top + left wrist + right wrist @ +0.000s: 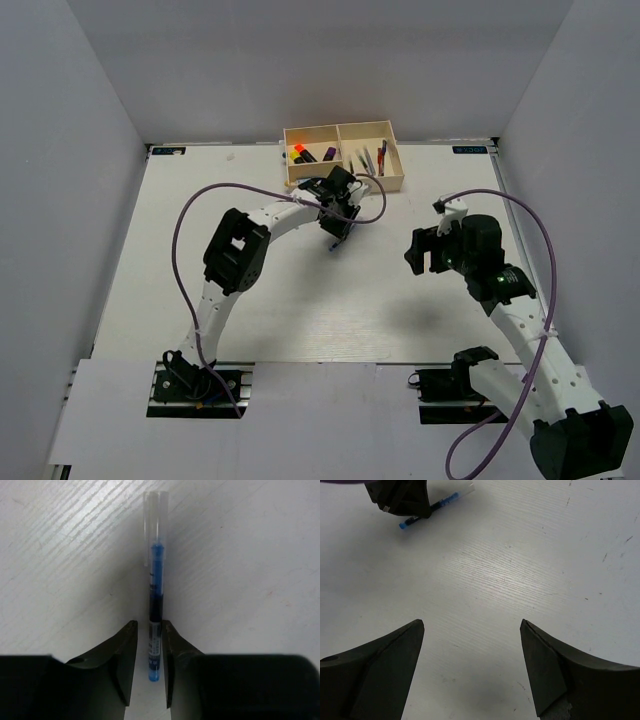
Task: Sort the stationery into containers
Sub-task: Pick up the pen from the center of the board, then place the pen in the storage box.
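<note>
Closing the left gripper [149,624] round one thin pen [155,580].
Its jaws stand narrow either side of the barrel, a sliver of table [495,570] still showing beside one finger. The pen has a clear cap, blue insert, dark middle and blue tail, and lies flat just near of the one tray [340,127]. My right gripper [472,622] gapes wide, holding nothing.

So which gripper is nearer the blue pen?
Left. The left gripper straddles the blue pen, a finger on each side; the right gripper hangs open, apart from it.
</note>
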